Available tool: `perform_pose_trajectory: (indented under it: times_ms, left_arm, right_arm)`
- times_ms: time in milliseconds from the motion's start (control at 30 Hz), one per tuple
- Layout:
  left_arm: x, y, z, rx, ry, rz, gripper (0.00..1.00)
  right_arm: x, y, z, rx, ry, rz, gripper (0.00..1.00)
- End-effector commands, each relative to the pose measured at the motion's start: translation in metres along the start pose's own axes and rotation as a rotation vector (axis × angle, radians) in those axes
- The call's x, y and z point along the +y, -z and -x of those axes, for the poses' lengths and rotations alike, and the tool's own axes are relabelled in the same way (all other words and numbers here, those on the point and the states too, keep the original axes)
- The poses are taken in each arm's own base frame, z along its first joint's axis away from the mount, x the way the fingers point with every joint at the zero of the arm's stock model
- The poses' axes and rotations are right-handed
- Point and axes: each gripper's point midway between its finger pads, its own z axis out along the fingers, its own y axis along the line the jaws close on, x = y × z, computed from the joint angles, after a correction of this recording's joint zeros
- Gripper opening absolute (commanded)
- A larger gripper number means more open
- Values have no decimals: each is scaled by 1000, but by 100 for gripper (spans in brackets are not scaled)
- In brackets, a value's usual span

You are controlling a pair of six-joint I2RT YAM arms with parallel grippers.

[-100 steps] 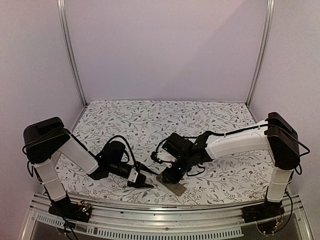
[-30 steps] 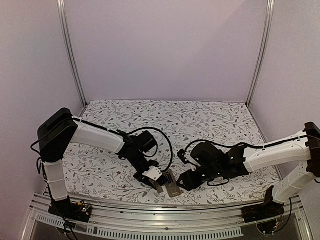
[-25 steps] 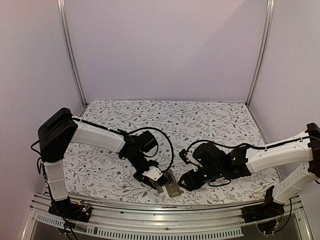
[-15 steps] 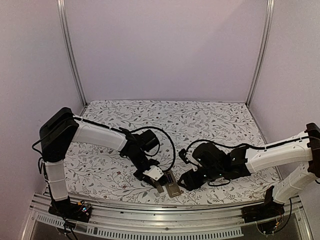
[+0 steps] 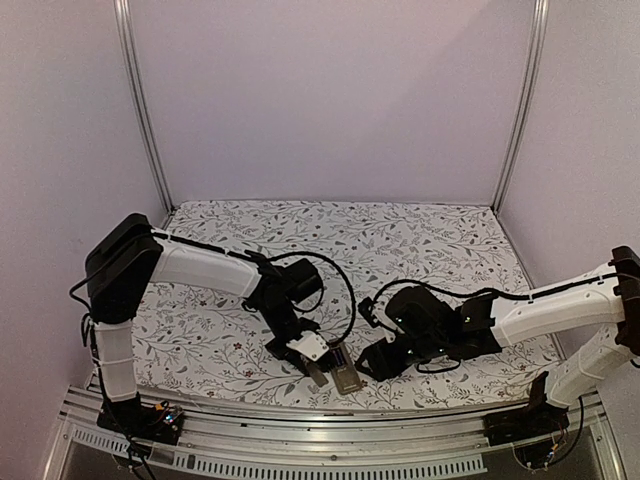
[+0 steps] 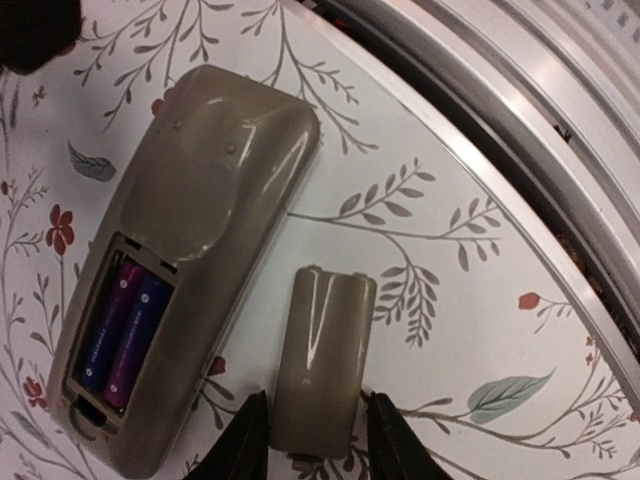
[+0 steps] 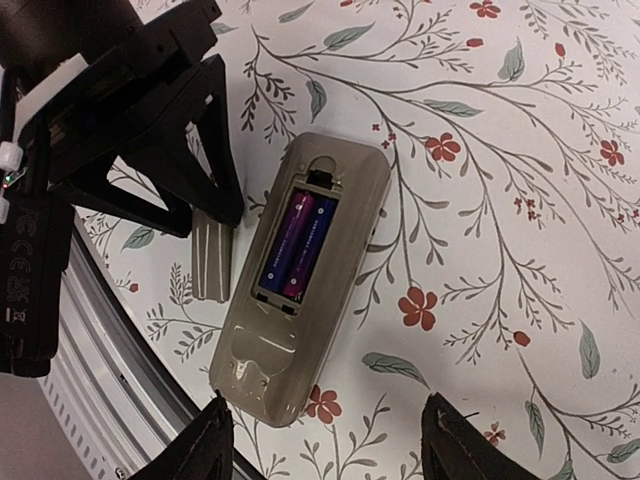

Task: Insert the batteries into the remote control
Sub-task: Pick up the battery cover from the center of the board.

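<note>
the two batteries [image 6: 125, 335], purple and blue, lie side by side lengthwise in the open compartment [image 6: 92, 405] of the remote control [image 6: 200, 230], which lies back up, its greyish-tan shell facing the cameras. the remote rests flat on the floral cloth [image 6: 450, 230] close to the table's near edge, roughly midway between the two arms in the overhead view, with the metal rail [image 6: 520, 110] just beyond it. the loose battery cover [image 6: 322, 365], the same tan colour, lies flat on the cloth just beside the remote, on the rail side, nearly parallel to it and not touching it. the left gripper [image 6: 318, 425] is down over one end of that cover, and its dark fingers [image 6: 243, 445] stand just outside the cover's two long edges, not yet pinching it while it lies on the cloth. the right gripper [image 7: 335, 440] hangs on the other side, above the end of the remote away from the compartment; its fingers [image 7: 455, 445] are spread wide with nothing between them, and whether one fingertip touches the remote's corner cannot be told.
</note>
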Motion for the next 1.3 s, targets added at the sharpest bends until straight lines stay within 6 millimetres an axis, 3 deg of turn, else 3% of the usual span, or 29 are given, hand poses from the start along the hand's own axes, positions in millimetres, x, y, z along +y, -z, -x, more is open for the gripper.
perform_pose_trajectory:
  times_ms: [0, 133, 333, 567, 733, 967, 1100, 1267]
  left_arm:
    - [-37, -22, -31, 174, 84, -136, 34]
    - [-25, -24, -23, 198, 126, -92, 33]
    - [-22, -28, -24, 220, 145, -54, 23]
    - [-24, -19, -18, 175, 135, -15, 18]
    - [-26, -3, -16, 108, 175, 15, 19]
    - [-36, 27, -17, 30, 250, 29, 20]
    - [-36, 54, -18, -29, 280, 83, 20]
    - [-42, 65, -25, -35, 325, 121, 20]
  right_arm:
    - [-1, 4, 11, -31, 7, -21, 63]
    - [-1, 5, 11, -34, 8, -20, 63]
    - [-2, 8, 13, -47, 7, -21, 63]
    - [-9, 9, 7, -52, -25, -42, 63]
    - [-3, 4, 6, -56, -54, -40, 62]
    - [27, -20, -10, 38, 15, -53, 63]
    - [26, -32, -12, 73, 30, -91, 64]
    - [24, -47, -13, 129, 50, -138, 65]
